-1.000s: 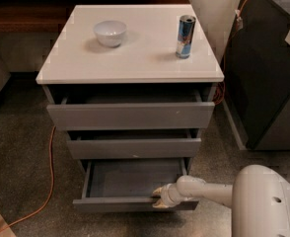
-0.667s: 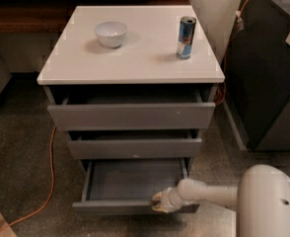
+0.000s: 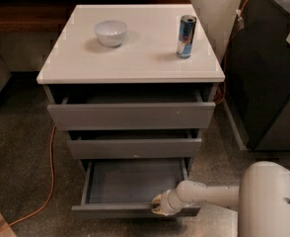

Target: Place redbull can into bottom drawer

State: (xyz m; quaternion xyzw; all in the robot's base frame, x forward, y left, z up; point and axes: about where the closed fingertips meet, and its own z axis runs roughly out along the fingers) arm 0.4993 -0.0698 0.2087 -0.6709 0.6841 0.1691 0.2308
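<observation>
The redbull can (image 3: 186, 36) stands upright, long axis vertical and silver top upward, on the white tabletop (image 3: 135, 58) at upper right of frame, while the gripper (image 3: 160, 205), closed, sits at the open bottom drawer (image 3: 110, 211) front edge, lower centre.

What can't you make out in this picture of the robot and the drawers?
In the camera view:
Inside the top drawer: shadowed under the tabletop.
Inside the middle drawer: hidden behind the top drawer's front.
The robot arm: cut off by the lower right edge.
</observation>
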